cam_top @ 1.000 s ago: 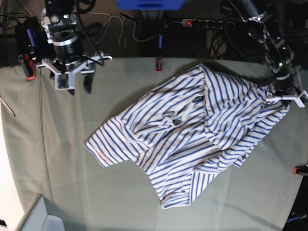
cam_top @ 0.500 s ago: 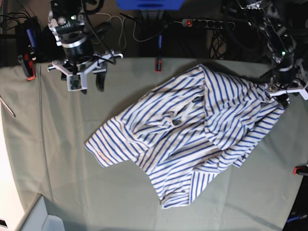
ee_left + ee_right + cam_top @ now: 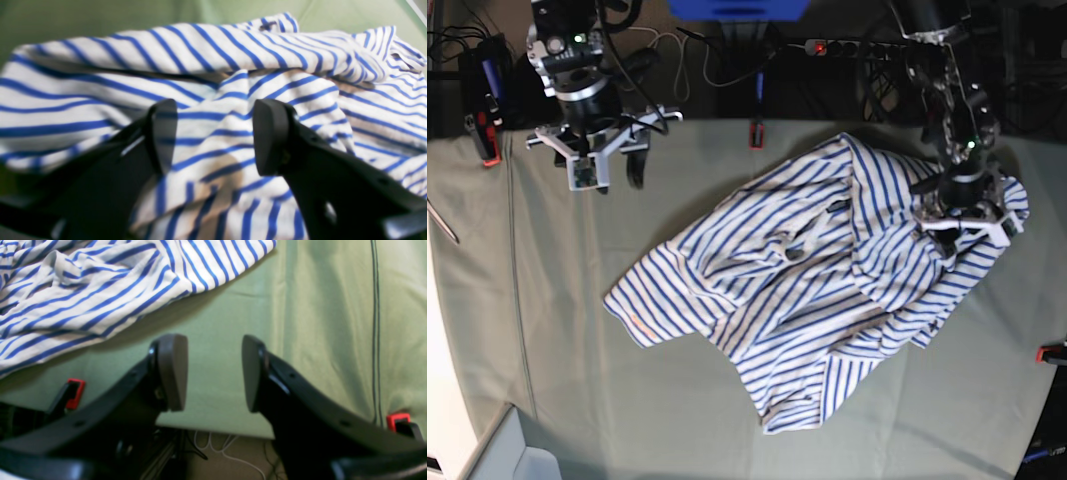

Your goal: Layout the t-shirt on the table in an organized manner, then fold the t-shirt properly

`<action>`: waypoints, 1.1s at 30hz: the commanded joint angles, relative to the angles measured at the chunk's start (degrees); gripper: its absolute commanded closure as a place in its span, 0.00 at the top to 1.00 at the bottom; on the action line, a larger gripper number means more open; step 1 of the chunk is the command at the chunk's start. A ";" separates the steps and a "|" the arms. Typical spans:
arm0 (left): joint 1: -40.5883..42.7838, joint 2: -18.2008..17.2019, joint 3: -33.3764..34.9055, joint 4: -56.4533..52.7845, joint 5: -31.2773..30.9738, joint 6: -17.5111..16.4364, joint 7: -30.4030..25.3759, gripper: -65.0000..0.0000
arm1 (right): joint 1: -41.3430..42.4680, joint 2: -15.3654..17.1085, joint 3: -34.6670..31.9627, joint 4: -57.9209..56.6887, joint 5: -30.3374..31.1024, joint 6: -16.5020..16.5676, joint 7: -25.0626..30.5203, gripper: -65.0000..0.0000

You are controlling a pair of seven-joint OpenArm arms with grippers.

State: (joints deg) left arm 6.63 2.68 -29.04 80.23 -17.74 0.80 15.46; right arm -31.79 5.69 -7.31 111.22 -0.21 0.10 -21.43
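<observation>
shirt (image 3: 827, 290) lies crumpled on the table (image 3: 577, 330), spread on a slant from a sleeve near the front left of my base view up to the far right corner. its lower hem bunches toward the front edge, and folds pile up through the middle. i see blue stripes running every which way, so it is not flat.

further back on the right, my left gripper (image 3: 963, 222) hangs over the shirt's far right part. in the left wrist view its 2 fingers (image 3: 165, 133) stand apart with striped cloth showing between them, and nothing is pinched.

at the far left, my right gripper (image 3: 597, 168) sits above bare table by the back edge, well apart from the shirt. its jaws stand apart and hold nothing. i see a red clamp (image 3: 75, 391) at the edge beneath it.
</observation>
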 commanded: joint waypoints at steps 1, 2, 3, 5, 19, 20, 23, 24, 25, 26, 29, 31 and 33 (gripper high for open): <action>-1.05 -0.52 -0.02 -0.09 -0.07 -0.23 -1.44 0.54 | -0.25 0.06 0.15 1.00 -0.01 0.30 1.43 0.43; -1.40 -0.52 -0.02 -0.89 -0.07 -0.23 -1.44 0.54 | -0.25 0.06 0.15 1.00 -0.01 0.30 1.43 0.43; -1.67 -0.52 -0.02 -1.32 -0.07 -0.23 -1.44 0.54 | -0.25 0.06 0.23 1.00 -0.01 0.30 1.43 0.43; -1.75 -0.61 -0.02 -2.03 -0.07 -0.23 -1.44 0.54 | -0.25 0.06 0.32 1.00 -0.01 0.30 1.34 0.43; 1.67 -3.51 -0.55 0.96 -0.68 -0.67 -1.44 0.00 | 0.27 -0.02 0.06 0.91 -0.01 0.30 1.34 0.43; 3.26 -3.25 -0.55 3.77 -0.77 -0.67 -1.44 0.00 | 0.27 -0.02 -0.03 0.91 -0.01 0.30 1.34 0.43; 10.20 -2.90 -0.02 13.62 -3.76 -0.67 -1.44 0.00 | 1.59 -0.20 -0.03 0.91 -0.01 0.30 1.34 0.43; 12.40 -2.90 -0.02 15.99 -5.25 -0.67 -1.44 0.00 | 1.86 -0.29 -0.03 0.65 -0.01 0.30 1.34 0.43; 14.77 -2.90 -0.02 18.19 -6.92 -0.67 -1.44 0.00 | 2.12 -0.29 -0.03 0.30 -0.01 0.30 1.25 0.43; 17.15 -3.16 -0.37 20.04 -8.59 -0.67 -1.62 0.00 | 2.38 -0.29 -0.03 -0.05 -0.01 0.30 0.90 0.43; 23.04 -3.60 -2.22 22.41 -12.64 -0.67 -1.88 0.00 | 3.44 -0.38 -0.03 -0.23 -0.01 0.30 -0.59 0.43; 25.76 -3.25 -5.38 23.47 -15.36 -0.67 -1.62 0.00 | 3.62 -0.38 -0.73 -0.23 -0.01 0.30 -1.12 0.43; 28.66 -3.07 -8.37 24.35 -18.00 -0.67 -1.53 0.00 | 3.62 -0.11 -1.79 -0.23 -0.01 0.30 -1.12 0.43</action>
State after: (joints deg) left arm 34.83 -0.05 -37.36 103.26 -35.59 0.64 15.22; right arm -27.97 5.63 -9.15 110.02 -0.21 0.10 -23.81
